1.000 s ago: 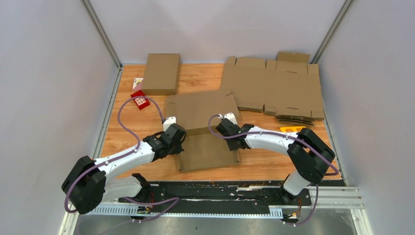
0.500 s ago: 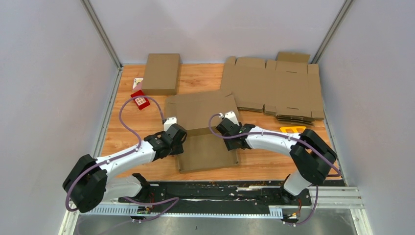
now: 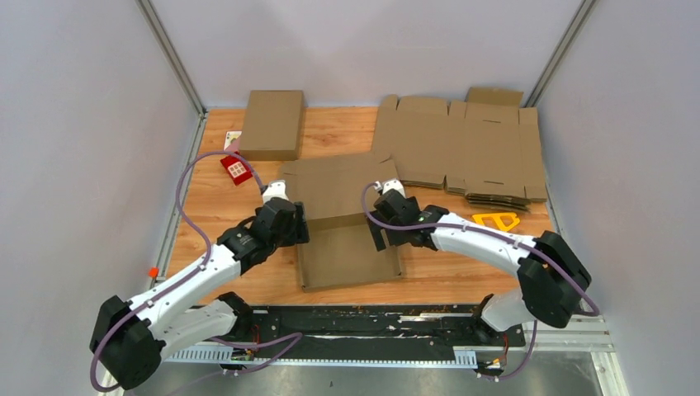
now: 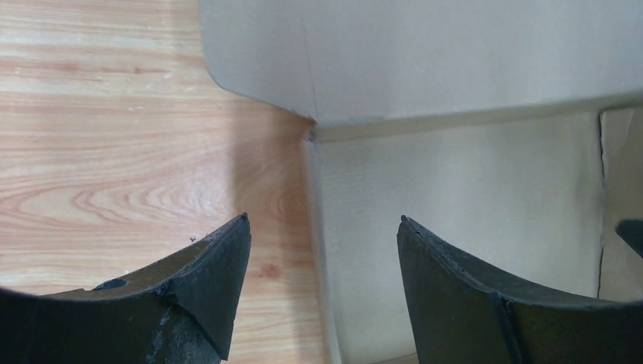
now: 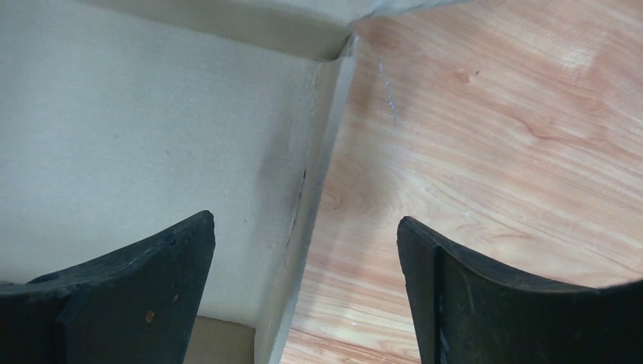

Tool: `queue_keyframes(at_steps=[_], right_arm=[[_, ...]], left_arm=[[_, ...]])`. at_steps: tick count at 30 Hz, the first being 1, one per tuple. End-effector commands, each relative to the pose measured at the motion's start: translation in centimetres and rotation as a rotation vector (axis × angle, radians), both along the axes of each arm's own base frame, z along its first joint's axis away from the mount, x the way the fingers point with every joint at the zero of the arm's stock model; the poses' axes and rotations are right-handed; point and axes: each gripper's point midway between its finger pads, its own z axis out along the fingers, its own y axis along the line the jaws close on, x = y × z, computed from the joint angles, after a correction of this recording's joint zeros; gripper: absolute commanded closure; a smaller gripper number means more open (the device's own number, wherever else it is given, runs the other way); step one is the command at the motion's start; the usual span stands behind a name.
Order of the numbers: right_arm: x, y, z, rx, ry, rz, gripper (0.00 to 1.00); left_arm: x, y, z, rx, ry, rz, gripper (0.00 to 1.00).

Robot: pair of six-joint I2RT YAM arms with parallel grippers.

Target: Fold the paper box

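Paper box (image 3: 347, 247): plain brown, unprinted.
Table (image 3: 206, 223): light wood grain.
Tile (image 3: 237, 169), left edge: red, white grid.
Frame (image 3: 480, 219), right edge: yellow-orange.
My fingers (image 4: 205, 280): black.
My cables (image 3: 177, 202): purple.

One paper box (image 3: 348, 252); one blank pile (image 3: 462, 148)

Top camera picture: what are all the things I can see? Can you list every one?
paper box: one, brown, middle of the table, partly folded
closed box: one, brown, far left
pile of flat blanks: one pile, brown, far right
small red block: one, red with white squares, left of the paper box
triangle piece: one, yellow-orange, in front of the pile
table: one, light wood
left gripper: one, black, open, astride the paper box's left wall
right gripper: one, black, open, astride its right wall
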Motion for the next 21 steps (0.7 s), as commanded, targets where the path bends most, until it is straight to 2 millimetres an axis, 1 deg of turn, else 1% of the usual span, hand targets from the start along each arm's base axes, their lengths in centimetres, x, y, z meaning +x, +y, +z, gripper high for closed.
queue_keyframes(at_steps=[1, 3, 5, 7, 9, 11, 14, 18, 19, 21], right_arm=[[2.4, 1.9, 5.1, 0.23, -0.062, 0.006, 0.08], [3.6, 1.8, 6.7, 0.321, -0.07, -0.015, 0.06], [5.3, 1.3, 7.9, 0.391, -0.088, -0.064, 0.06], [7.2, 0.4, 8.6, 0.426, -0.114, -0.127, 0.06], [9.2, -0.7, 8.8, 0.424, -0.136, -0.192, 0.07], [11.0, -1.7, 8.7, 0.414, -0.137, -0.233, 0.07], [13.6, -2.5, 8.3, 0.422, -0.124, -0.248, 0.08], [16.9, -2.4, 7.4, 0.436, -0.098, -0.207, 0.11], [17.9, -2.3, 7.4, 0.435, -0.098, -0.201, 0.12], [19.2, -1.7, 6.5, 0.429, -0.064, -0.186, 0.13]], left_arm=[[2.6, 0.4, 1.6, -0.065, -0.045, 0.021, 0.22], [3.8, 0.8, 2.1, -0.096, -0.057, 0.052, 0.22], [5.1, 1.6, 2.4, -0.113, -0.066, 0.095, 0.21], [6.4, 2.2, 2.8, -0.124, -0.073, 0.133, 0.19], [7.6, 2.7, 3.2, -0.126, -0.081, 0.157, 0.18], [8.8, 3.1, 3.3, -0.107, -0.077, 0.176, 0.18], [10.6, 3.4, 3.7, -0.091, -0.07, 0.18, 0.17], [12.7, 4.0, 3.4, -0.07, -0.038, 0.187, 0.18], [13.2, 4.3, 3.1, -0.065, -0.025, 0.188, 0.2], [14.2, 4.5, 2.2, -0.058, 0.004, 0.177, 0.22]])
